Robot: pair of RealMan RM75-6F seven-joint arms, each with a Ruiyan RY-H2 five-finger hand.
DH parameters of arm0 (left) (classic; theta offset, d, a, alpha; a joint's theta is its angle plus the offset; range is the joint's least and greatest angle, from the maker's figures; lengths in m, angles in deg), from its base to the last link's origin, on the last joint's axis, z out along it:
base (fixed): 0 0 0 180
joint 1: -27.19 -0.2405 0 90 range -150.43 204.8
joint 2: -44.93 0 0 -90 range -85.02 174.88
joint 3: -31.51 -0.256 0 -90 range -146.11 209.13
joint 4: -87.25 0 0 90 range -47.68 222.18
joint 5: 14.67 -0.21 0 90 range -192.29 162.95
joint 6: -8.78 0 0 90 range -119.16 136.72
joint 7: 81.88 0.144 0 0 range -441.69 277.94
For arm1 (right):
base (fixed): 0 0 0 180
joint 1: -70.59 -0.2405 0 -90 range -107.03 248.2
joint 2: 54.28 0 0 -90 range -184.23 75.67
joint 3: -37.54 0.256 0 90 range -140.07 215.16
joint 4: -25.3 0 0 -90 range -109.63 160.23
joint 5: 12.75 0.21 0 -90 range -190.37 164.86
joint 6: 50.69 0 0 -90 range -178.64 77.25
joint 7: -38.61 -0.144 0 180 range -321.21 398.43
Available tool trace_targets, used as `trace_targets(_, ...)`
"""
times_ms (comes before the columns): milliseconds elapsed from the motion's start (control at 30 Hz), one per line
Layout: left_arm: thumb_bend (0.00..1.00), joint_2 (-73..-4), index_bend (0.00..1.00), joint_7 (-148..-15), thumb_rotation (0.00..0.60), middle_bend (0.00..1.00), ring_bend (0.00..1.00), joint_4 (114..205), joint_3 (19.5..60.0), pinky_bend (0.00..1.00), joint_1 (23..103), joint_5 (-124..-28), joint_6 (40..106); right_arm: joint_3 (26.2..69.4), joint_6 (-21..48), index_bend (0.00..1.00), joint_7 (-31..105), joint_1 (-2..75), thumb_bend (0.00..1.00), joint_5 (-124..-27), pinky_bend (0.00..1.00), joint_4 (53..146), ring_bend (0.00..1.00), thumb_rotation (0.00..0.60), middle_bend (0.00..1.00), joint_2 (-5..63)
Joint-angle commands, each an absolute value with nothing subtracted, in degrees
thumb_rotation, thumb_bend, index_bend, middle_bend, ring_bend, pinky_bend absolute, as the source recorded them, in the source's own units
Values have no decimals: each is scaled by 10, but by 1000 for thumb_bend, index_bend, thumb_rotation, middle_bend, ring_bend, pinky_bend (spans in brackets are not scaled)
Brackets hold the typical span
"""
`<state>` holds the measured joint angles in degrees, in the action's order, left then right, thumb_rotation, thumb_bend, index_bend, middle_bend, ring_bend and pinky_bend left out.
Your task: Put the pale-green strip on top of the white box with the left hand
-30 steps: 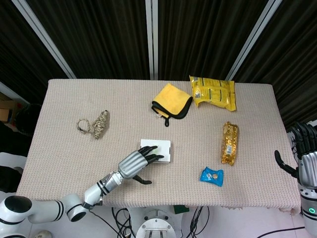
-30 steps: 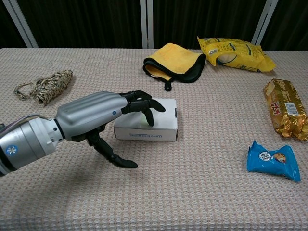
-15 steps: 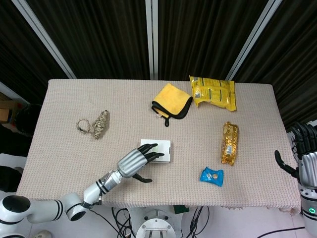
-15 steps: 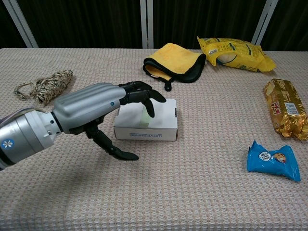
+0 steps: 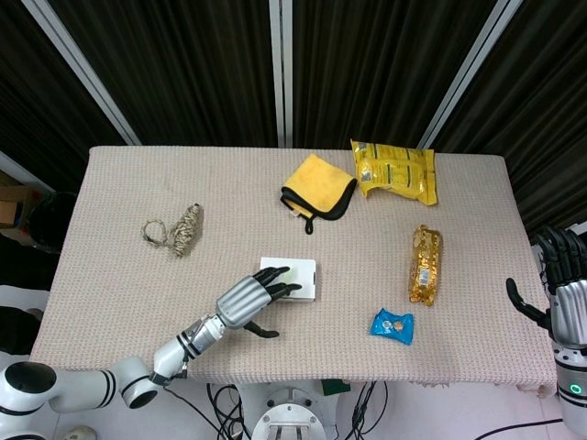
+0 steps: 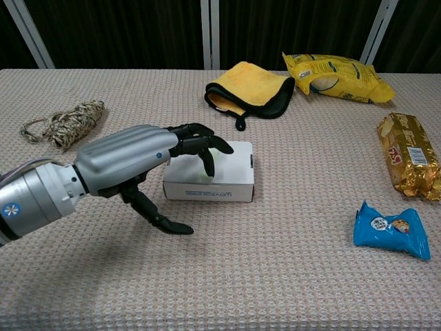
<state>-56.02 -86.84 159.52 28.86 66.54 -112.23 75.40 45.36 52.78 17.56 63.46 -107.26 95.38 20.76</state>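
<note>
On the white box | pale-green strip flat, mostly hidden | left hand fingers spread, holding nothing

A: Where does the box sit?
B: Mid-table, the left hand over its left end, a strip on top under the fingertips.
A: Around it?
B: Rope far left, cloth behind, snack bag behind-right, packets right.
</note>
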Motion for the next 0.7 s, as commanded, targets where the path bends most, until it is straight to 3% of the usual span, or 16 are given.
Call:
trace_targets(33,31,-561,145,-868,457,351,44,1594,287,160,664,-1122,753,453,527,0,176,635,336,-1072,0,954,0,600,0,208)
trace_targets(700,32,-556,145,-868,462,352,45,1597,288,160,662,-1129,767,452,529,0,180,634,335,-1075,0,958,0,600,0,206)
